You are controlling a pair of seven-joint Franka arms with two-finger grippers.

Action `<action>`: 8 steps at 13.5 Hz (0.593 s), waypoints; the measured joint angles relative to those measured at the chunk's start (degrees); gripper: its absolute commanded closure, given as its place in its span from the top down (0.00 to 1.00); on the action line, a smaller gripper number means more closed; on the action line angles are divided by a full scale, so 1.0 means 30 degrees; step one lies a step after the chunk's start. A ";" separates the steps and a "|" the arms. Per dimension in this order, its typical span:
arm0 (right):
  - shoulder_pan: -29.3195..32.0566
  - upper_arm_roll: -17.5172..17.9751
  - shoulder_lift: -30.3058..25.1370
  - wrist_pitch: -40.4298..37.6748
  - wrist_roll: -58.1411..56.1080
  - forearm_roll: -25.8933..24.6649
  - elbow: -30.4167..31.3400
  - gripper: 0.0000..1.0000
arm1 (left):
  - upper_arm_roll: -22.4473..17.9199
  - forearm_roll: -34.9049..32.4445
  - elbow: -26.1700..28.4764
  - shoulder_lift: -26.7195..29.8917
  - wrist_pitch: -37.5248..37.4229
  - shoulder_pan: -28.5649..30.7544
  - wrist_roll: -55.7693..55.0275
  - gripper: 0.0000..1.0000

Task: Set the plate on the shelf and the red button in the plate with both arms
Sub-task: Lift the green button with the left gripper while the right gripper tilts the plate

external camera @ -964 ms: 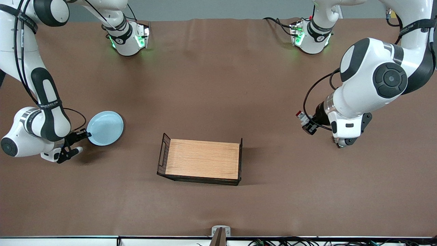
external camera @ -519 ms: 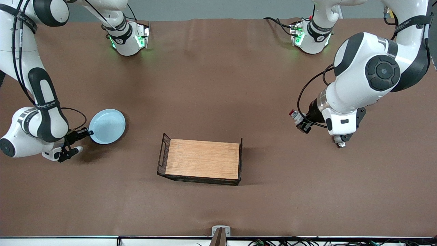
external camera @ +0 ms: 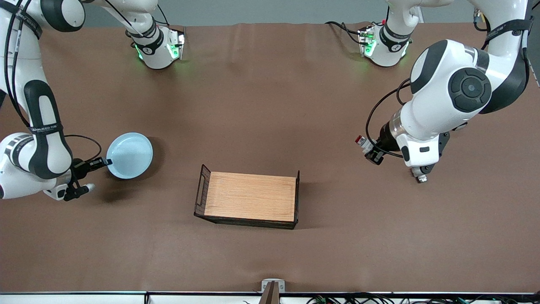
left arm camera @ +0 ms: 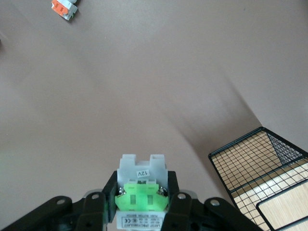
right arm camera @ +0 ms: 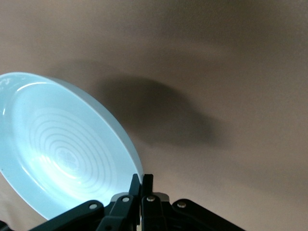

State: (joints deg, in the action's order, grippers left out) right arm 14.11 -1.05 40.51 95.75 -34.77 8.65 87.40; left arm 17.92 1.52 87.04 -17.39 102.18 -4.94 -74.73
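My right gripper (external camera: 106,161) is shut on the rim of the pale blue plate (external camera: 130,155) and holds it above the cloth at the right arm's end of the table. In the right wrist view the plate (right arm camera: 57,154) is tilted and its rim sits between the shut fingers (right arm camera: 142,185). My left gripper (external camera: 368,151) is shut on the red button (external camera: 362,141), held above the cloth at the left arm's end. The left wrist view shows the button's green patch and white body (left arm camera: 142,190) clamped in my left gripper (left arm camera: 142,192).
A black wire basket with a wooden floor (external camera: 249,196) stands mid-table, nearer the front camera than both grippers; its corner shows in the left wrist view (left arm camera: 262,173). A small part with an orange-red patch (left arm camera: 64,7) lies on the cloth.
The right gripper has lifted the plate slightly and drawn it toward the right arm's end. The left gripper with the button has shifted a little toward the basket.
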 measured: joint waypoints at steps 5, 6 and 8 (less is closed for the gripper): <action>-0.0084 0.0155 -0.0197 -0.2727 0.1715 0.0007 -0.2150 0.00 | -0.0001 0.0000 -0.0939 -0.0511 0.0003 0.0019 -0.0105 0.00; -0.0095 0.0186 -0.0266 -0.3060 0.2147 0.0010 -0.2368 0.00 | -0.0001 0.0000 -0.0994 -0.0545 0.0003 0.0042 -0.0119 0.00; -0.0218 0.0266 -0.0558 -0.3659 0.3143 0.0027 -0.2675 0.00 | -0.0003 0.0000 -0.1042 -0.0565 0.0003 0.0129 -0.0145 0.00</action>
State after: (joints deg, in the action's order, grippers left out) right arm 13.46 -0.26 38.84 84.77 -25.34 8.73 79.37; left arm 17.92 1.52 83.92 -19.08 102.18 -4.56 -75.17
